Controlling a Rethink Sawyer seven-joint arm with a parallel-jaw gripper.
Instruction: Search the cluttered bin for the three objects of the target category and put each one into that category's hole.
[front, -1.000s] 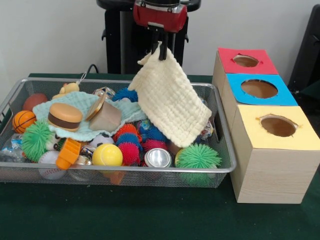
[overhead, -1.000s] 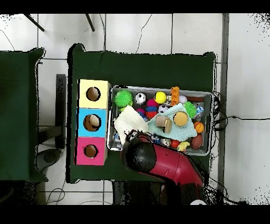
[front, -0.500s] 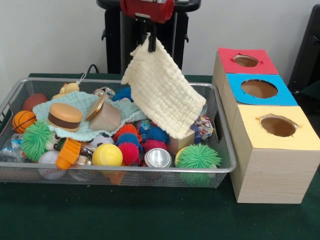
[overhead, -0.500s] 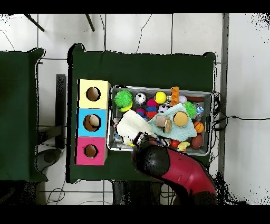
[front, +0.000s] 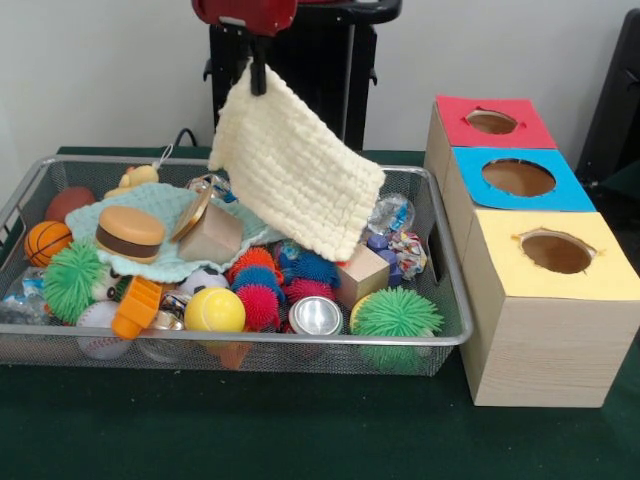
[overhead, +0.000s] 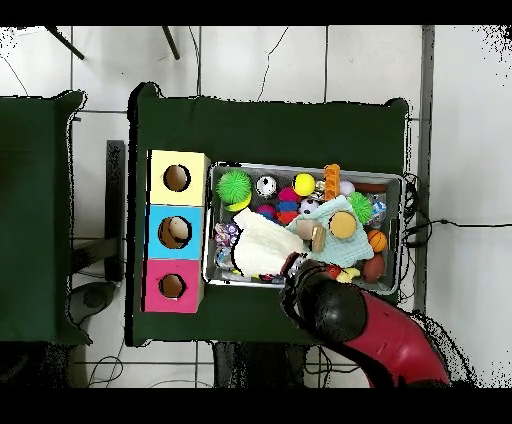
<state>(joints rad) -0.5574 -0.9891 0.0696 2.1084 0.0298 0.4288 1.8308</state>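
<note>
My gripper (front: 259, 80) is cut off at the top edge of the front view; only the red housing and dark fingers show. The fingers are pinched closed on the upper corner of a cream cloth (front: 295, 170). In the overhead view the gripper housing covers the fingers, so the grasp is visible from the front only.

The cloth hangs tilted, with its long axis running from the upper centre of the frame down toward the right. Its lower edge reaches the clutter, but contact cannot be confirmed.

The wire bin (front: 300, 339) occupies the lower left and centre of the front view, with its long axis running left to right. Many items lie partly buried. Visible items include a toy burger (front: 129, 232) on a mint cloth (front: 160, 262), a yellow ball (front: 214, 310), a green spiky ball (front: 396, 313) and a wooden block (front: 362, 274).

The overhead view alone shows an object inside the blue box (overhead: 176, 232). The yellow box (front: 550, 310) and red box (front: 490, 121) stand in line with it.
</note>
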